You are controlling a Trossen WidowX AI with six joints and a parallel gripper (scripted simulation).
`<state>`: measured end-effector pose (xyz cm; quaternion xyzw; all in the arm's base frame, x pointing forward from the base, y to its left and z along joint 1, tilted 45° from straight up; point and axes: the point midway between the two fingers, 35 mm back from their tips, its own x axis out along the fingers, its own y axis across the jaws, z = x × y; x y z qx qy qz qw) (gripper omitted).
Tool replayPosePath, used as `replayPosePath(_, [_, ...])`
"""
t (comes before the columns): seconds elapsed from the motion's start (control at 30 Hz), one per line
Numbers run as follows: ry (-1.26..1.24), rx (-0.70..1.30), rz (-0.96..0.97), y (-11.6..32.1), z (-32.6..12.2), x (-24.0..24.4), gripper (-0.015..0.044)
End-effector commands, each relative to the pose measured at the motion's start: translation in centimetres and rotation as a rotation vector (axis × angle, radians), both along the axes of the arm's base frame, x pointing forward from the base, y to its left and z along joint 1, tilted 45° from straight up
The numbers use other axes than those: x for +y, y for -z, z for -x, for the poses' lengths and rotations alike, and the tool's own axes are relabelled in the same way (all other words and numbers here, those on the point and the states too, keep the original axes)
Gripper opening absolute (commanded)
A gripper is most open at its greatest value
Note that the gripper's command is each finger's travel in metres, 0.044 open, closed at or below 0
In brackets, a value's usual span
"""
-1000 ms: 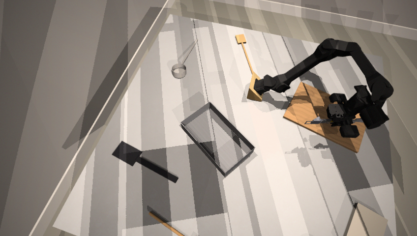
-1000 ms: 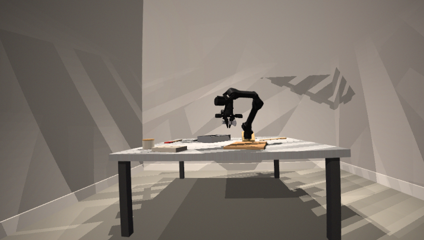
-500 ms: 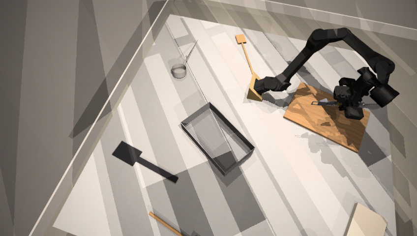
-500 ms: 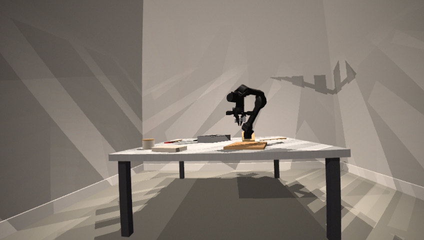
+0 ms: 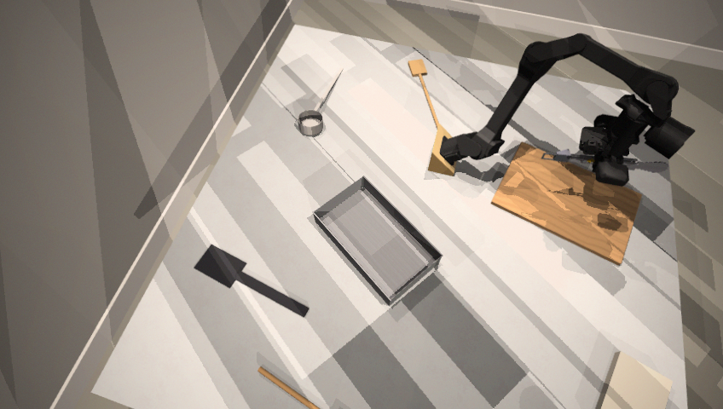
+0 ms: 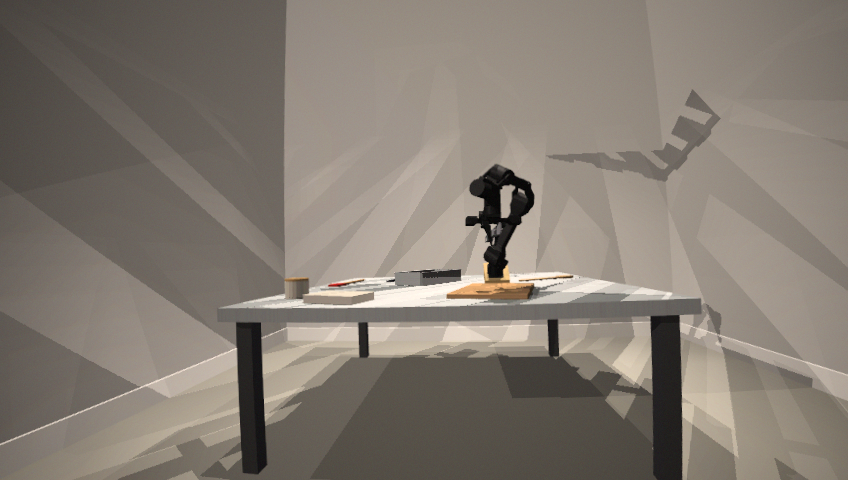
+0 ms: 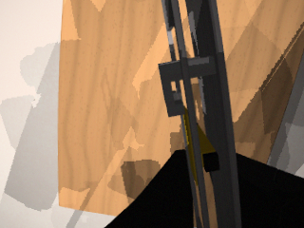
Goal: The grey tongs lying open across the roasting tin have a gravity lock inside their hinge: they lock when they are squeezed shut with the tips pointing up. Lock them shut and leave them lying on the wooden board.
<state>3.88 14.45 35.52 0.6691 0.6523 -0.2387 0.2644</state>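
Observation:
My gripper is shut on the grey tongs. It points down and holds them well above the wooden board. The tongs lie roughly level, with their arms close together in the wrist view. A small grey crosspiece and a yellow part show on them there. Whether the hinge is locked cannot be told. My wrist hides part of the tongs in the top view. The roasting tin is empty, left of the board.
A black spatula and a wooden rod lie left of and below the tin. A ring-shaped ladle is behind it. A wooden long-handled tool lies behind my base. A beige block and a round pot stand near the table's edge.

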Motion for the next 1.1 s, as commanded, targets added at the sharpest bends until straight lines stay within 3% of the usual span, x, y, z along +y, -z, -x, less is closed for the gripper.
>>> replayPosePath(0.0, [0.009,0.006,0.007,0.0,0.1,-0.1,-0.015])
replayPosePath(1.07, [-0.074,-0.303,-0.086,1.3,0.9,-0.7,-0.015])
